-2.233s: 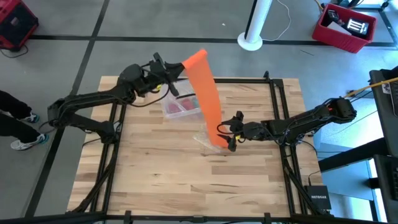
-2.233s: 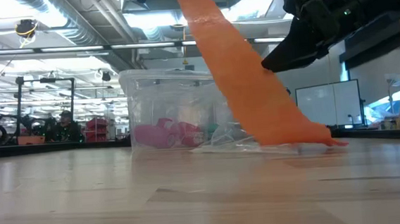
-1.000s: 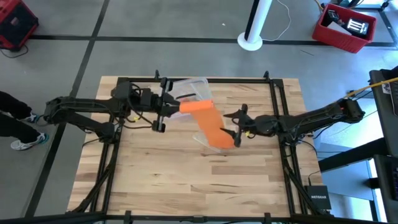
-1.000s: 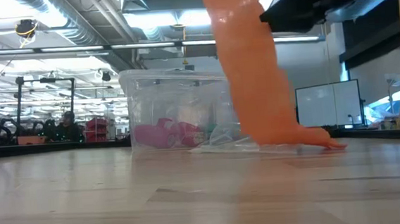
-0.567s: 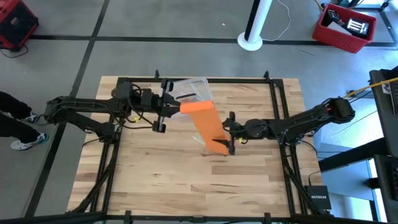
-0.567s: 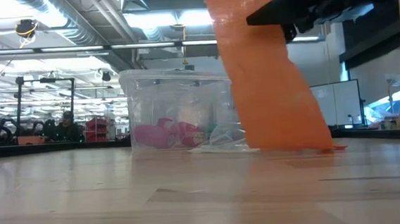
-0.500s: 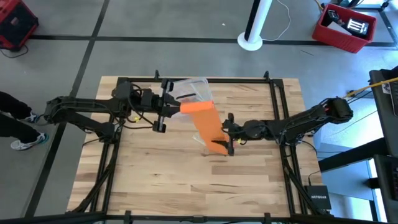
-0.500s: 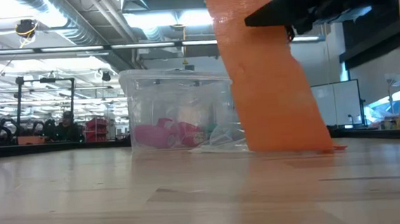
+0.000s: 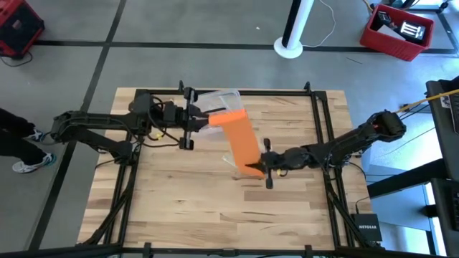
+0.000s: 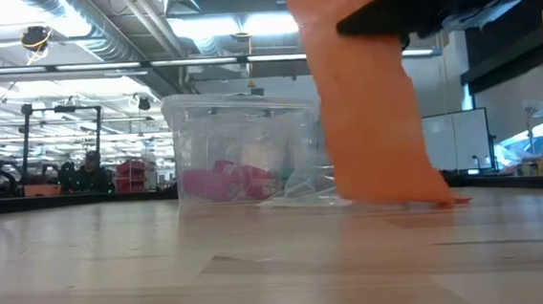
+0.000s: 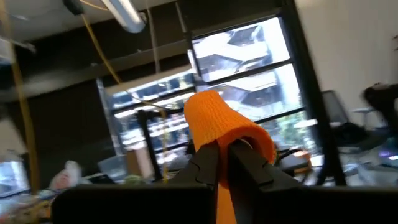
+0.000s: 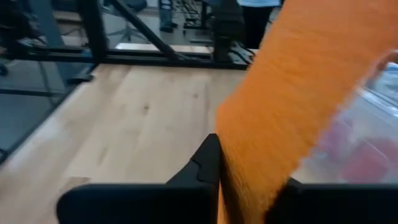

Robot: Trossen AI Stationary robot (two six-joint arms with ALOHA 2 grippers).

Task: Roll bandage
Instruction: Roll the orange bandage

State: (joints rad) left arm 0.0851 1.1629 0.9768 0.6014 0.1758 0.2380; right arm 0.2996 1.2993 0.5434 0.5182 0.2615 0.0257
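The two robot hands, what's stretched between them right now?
In the high view, the orange bandage spans the gap: the left hand pinches its upper end, the right hand is shut on it partway down. A clear plastic box sits behind it.

Upper end of the bandage [image 10: 364, 107] cut off by the top edge in the low view. Lower end [image 9: 251, 169] hidden under the right claw [image 9: 267, 170] from above; contact with the counter [image 9: 186, 208] impossible to judge there. One finger of the right claw buried behind orange cloth [image 12: 298, 106] in its wrist view. Contents of the clear box [image 10: 244, 163] blurred to pink and green smears. Wrapper beside it too faint to outline.
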